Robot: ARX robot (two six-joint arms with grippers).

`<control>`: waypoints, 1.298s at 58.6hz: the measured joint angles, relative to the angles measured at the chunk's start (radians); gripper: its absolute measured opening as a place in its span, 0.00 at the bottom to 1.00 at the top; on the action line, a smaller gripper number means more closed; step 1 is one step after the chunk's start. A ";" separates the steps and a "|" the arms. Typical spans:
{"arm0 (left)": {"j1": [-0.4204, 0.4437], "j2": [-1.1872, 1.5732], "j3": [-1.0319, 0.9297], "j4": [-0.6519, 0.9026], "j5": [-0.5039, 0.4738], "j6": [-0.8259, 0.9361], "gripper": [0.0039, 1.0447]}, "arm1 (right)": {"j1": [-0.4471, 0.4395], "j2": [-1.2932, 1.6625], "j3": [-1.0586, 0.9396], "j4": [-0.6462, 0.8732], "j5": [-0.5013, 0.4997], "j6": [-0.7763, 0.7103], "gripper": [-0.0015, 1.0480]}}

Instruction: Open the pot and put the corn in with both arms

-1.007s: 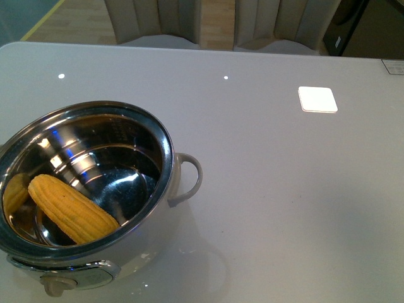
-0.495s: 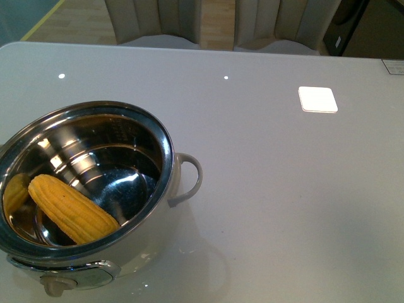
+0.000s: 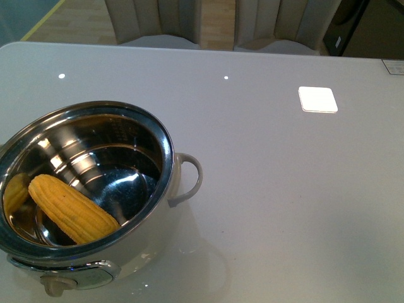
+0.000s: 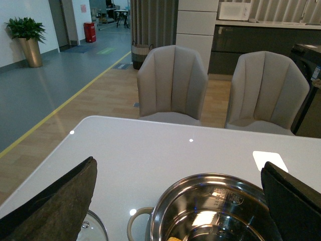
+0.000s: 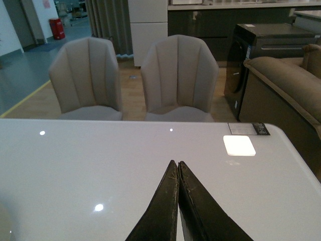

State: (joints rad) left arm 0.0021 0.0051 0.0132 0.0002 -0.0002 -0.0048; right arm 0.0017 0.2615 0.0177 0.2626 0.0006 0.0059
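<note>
Pot: the pot (image 3: 165, 165) stands uncovered at the near left of the white table (image 3: 284, 189), its loop handle to the right.
Corn: the corn (image 3: 72, 210) lies inside the pot, slanted against the steel wall.
Left gripper: the left gripper (image 4: 178, 201) is spread wide above the pot and holds nothing.
Right gripper: the right gripper (image 5: 178, 173) has its fingertips pressed together over bare table and holds nothing.
Lid: a glass lid (image 4: 93, 228) shows only partly beside the pot, in the left wrist view.

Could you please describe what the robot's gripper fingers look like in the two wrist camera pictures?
The left gripper has broad, dark brownish-black fingers with a matte, slightly rough surface and straight slanted edges. The right gripper has similar dark fingers that taper to narrow points. No cables, markings or arms show.
</note>
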 joint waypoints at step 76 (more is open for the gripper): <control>0.000 0.000 0.000 0.000 0.000 0.000 0.93 | 0.000 -0.255 0.000 -0.261 0.000 -0.002 0.91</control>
State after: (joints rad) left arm 0.0021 0.0051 0.0132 0.0002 -0.0002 -0.0048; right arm 0.0013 0.0063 0.0177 0.0017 0.0006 0.0036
